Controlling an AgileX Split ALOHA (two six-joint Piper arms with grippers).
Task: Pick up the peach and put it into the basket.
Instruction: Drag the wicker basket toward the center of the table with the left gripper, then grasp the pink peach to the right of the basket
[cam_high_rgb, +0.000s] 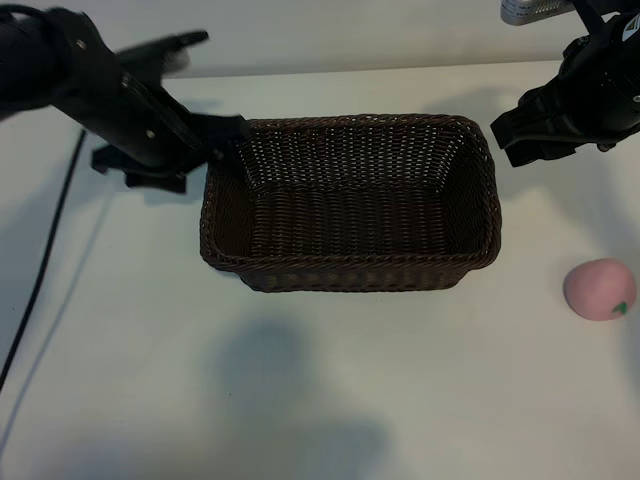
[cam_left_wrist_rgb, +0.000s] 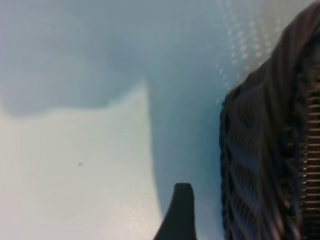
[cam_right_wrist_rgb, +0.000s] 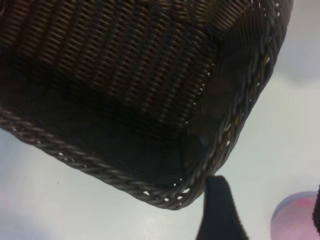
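Peach (cam_high_rgb: 598, 289) sits nearest the camera in the exterior view, on the white table (cam_high_rgb: 320, 400), well right of the basket and clear of it, nothing touching it. Right pincer (cam_high_rgb: 512, 135) hangs above the table just off the basket's far right corner, jaws parted, nothing between them; its wrist view shows one finger (cam_right_wrist_rgb: 220, 210) near the braided rim, peach edge beside it. Left pincer (cam_high_rgb: 232, 138) is at the basket's far left corner, touching or just over the rim, can't tell which; jaws released, holding nothing. Basket (cam_high_rgb: 350, 280) is mid-table, upright, nothing in it.
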